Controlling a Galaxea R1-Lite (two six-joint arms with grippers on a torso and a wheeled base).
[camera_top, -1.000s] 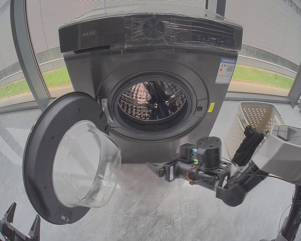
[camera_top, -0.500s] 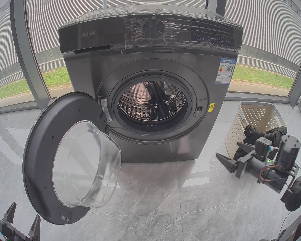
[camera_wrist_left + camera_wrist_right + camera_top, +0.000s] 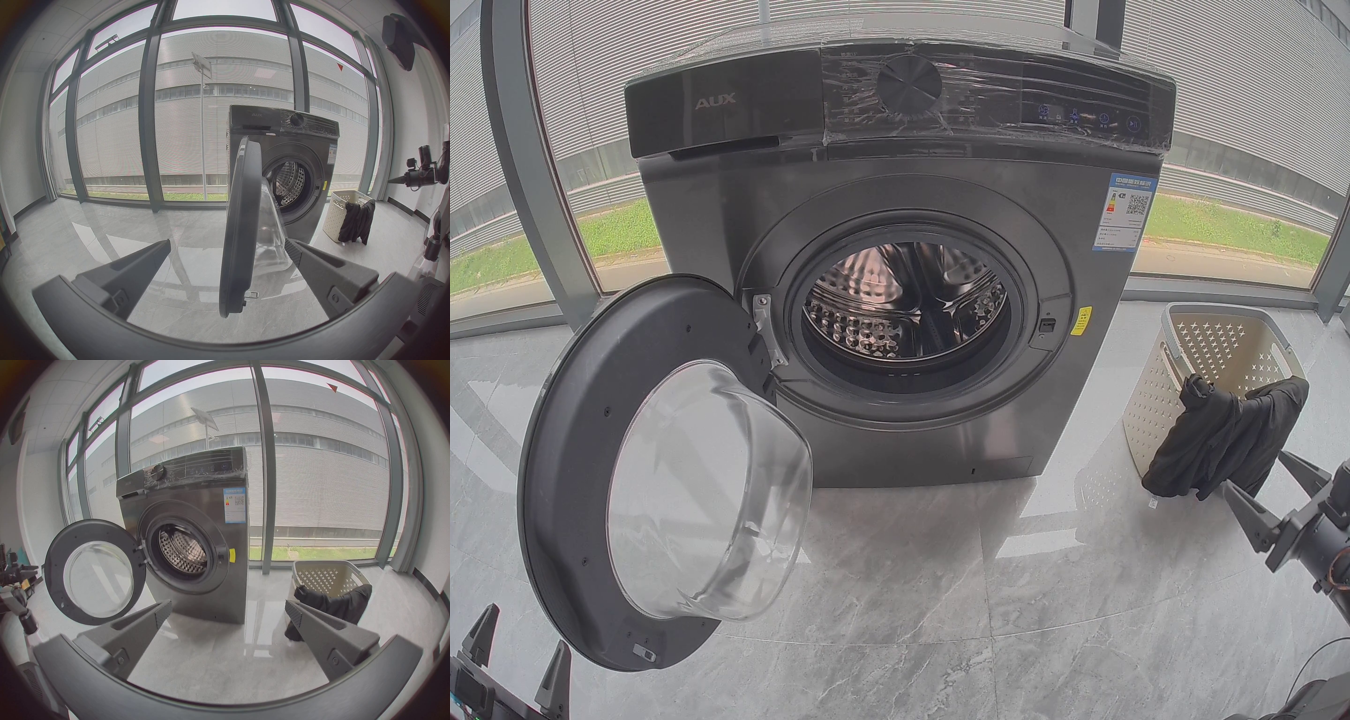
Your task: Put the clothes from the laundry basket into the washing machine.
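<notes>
right of the washing machine (image 3: 900,178), just off its front corner: laundry basket (image 3: 1214,311) with a dark garment (image 3: 1219,441) slung over the near rim, hanging down the outer wall, long axis top to bottom, lower end close to the floor (image 3: 975,600). right gripper (image 3: 1254,471) on that same side of the washing machine, just in front of the garment, fingers apart and holding nothing, tips aimed toward the cloth. left gripper (image 3: 525,626) well off on the other side of the washing machine, in front of the open door (image 3: 572,450), fingers likewise apart, holding nothing. plainly the right arm's job, being much the nearer. probably calls for a short push forward and a pinch on the hanging fold, or higher up where the cloth bunches at the rim. then a carry across to the drum (image 3: 905,300), mouth open and unobstructed. glossy polished stone underneath; ample free room between basket and door. possible trouble: soft cloth slipping, trailing on the floor, or catching on the rim.
</notes>
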